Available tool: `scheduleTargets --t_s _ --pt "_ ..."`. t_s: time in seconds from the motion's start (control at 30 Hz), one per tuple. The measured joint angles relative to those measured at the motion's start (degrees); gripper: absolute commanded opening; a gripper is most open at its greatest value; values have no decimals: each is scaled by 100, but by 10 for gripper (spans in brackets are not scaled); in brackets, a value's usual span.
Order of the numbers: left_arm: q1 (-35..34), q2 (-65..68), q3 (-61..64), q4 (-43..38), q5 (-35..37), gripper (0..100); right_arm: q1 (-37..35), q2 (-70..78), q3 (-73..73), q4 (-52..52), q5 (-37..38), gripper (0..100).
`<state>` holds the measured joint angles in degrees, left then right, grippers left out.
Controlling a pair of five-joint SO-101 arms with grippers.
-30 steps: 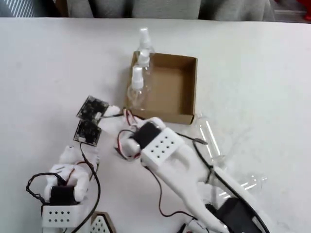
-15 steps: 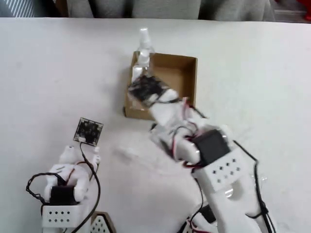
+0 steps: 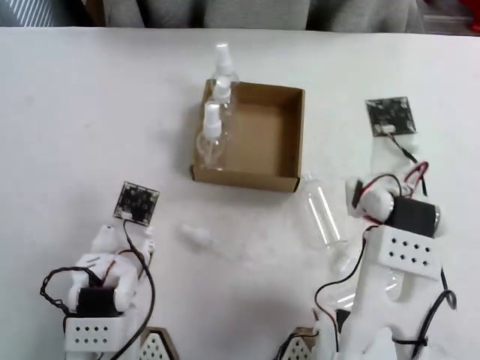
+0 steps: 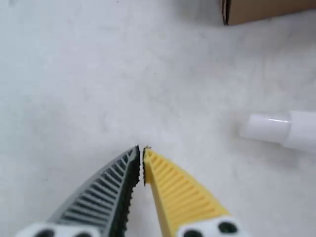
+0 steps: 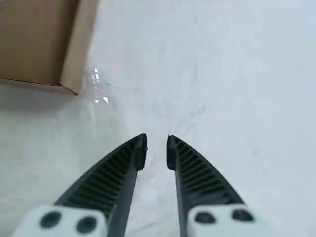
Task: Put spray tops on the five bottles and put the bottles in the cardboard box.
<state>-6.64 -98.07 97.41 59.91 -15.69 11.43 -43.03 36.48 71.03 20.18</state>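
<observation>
White table (image 3: pixel 82 112), both arms sit at the near edge.

Left gripper (image 4: pixel 142 150): jaws together and empty, tips low over bare table. A loose spray top (image 4: pixel 276 129) lies on its side near the tips, not touching. From above, that top sits on the table between the left arm and the box.

Right gripper (image 5: pixel 155 147): jaws a little apart and empty, over bare table. It points past the box's near right corner.

Next out is the uncapped bottle (image 3: pixel 322 214): clear, lying flat, neck toward the box's near right corner. It is just outside the box, close beside the right arm.

Then the cardboard box (image 3: pixel 247 178): open, floor mostly bare. Three bottles stand along its left wall:
- Near capped bottle (image 3: pixel 210 139): upright, inside.
- Middle capped bottle (image 3: pixel 220 91): right behind it, looks inside too.
- Far capped bottle (image 3: pixel 223 66): at the far left corner. Cannot tell whether it stands inside or just behind the wall.

Status, my read: three bottles have tops, two are boxed for sure, and the third is probably boxed. To do:
- Fit the loose top onto the lying bottle and box it.
- Do the same for whatever is left of the five.
- Check the far bottle's placement.

Call it a bit past halfway. Neither claw has started on the next bottle.
</observation>
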Motion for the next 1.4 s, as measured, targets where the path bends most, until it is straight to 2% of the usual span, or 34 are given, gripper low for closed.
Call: scheduleTargets --t_s 0.13,0.23,0.43,0.57,0.73,0.9,1.23,1.4 --pt "0 0 0 0 0 24 519 0 703 -554 0 152" --pt "0 0 0 0 -9 24 765 0 1169 -949 -9 155" --pt "0 0 0 0 -9 24 800 0 1996 -1354 -9 155" --pt "0 0 0 0 -9 24 615 0 2207 -1213 9 155" --pt "0 0 0 0 -9 24 396 -70 2207 -396 774 155" --pt "0 0 0 0 -9 24 308 -70 2207 246 958 155" --pt "0 0 0 0 -9 24 -615 -79 2347 492 993 155" --pt "0 0 0 0 -9 24 -738 -79 2743 97 993 155"
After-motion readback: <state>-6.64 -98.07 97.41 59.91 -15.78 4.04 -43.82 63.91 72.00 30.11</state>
